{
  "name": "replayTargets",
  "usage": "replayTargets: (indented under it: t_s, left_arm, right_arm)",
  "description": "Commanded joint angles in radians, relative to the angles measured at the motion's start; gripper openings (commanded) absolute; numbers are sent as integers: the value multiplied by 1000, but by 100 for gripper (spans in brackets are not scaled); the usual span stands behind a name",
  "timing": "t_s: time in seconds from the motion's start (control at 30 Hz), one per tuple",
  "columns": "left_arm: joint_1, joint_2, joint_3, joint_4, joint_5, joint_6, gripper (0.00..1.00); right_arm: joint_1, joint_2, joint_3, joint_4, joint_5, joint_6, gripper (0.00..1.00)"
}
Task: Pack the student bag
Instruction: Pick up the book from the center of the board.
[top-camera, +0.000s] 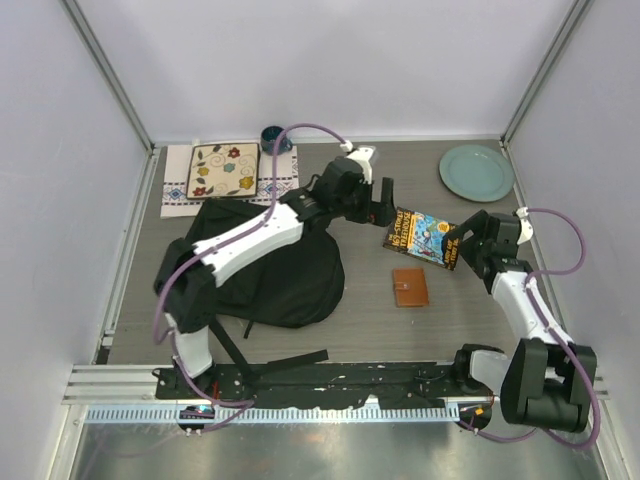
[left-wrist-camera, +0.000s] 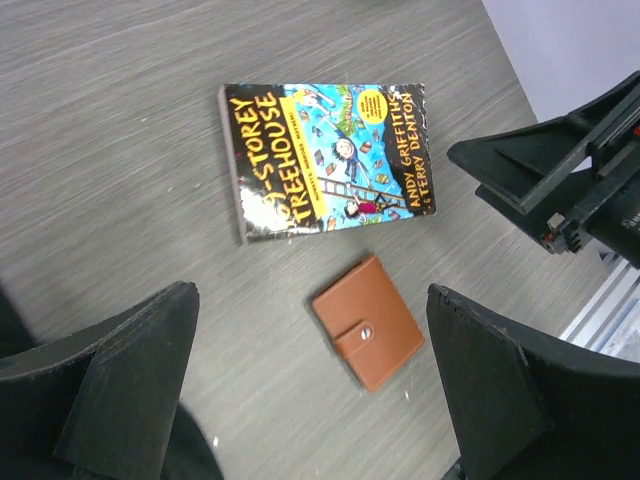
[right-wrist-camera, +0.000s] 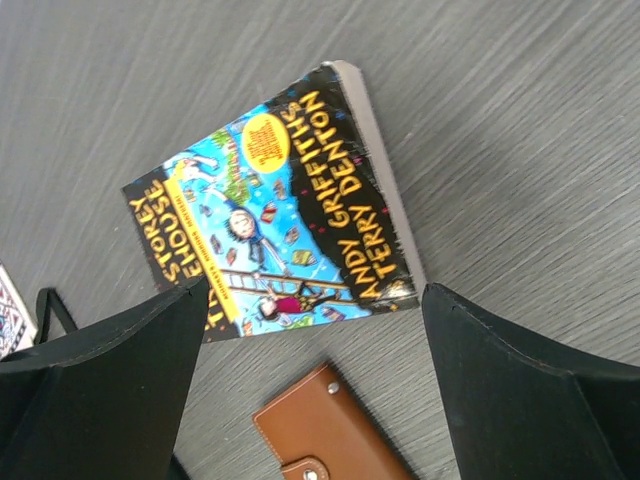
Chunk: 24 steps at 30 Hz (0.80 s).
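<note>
Left pincer (top-camera: 384, 214), jaws apart, hangs right of student bag (top-camera: 300, 280).

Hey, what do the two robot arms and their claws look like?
The left arm and right arm have white shells, black joints and black bases, each with a looping purple cable. The left claw and right claw are matte black, with broad wedge-shaped fingers.

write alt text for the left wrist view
A colourful paperback book lies flat on a grey table, a brown snap wallet just below it, not touching. The open left end effector frames the bottom; the right end effector juts in at right.
</note>
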<state>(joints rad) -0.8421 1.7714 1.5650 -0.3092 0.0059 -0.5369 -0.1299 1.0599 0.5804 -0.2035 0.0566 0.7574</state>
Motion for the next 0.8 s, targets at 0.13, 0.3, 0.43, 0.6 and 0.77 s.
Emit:
replayTargets:
  t_s: [0.13,0.3,0.43,0.6,0.77]
  left_arm:
    - [14,320,220,107,176,15,100]
    - [35,433,283,163,216,-35,100]
    - [40,520,319,205,233,-70,99]
    - [41,621,359,179,241,-90,97]
    - [41,658,352,197,289,-117,91]
  right_arm:
    - [-120,159,67,107,-147,-58,93]
    - [-145,281,73,191,-230,-76,93]
    - [-146,377,62,300,-281,-87,93]
    - [-148,457,59,363,-323,-101,91]
    - [-148,462,32,401,-382,-99,76]
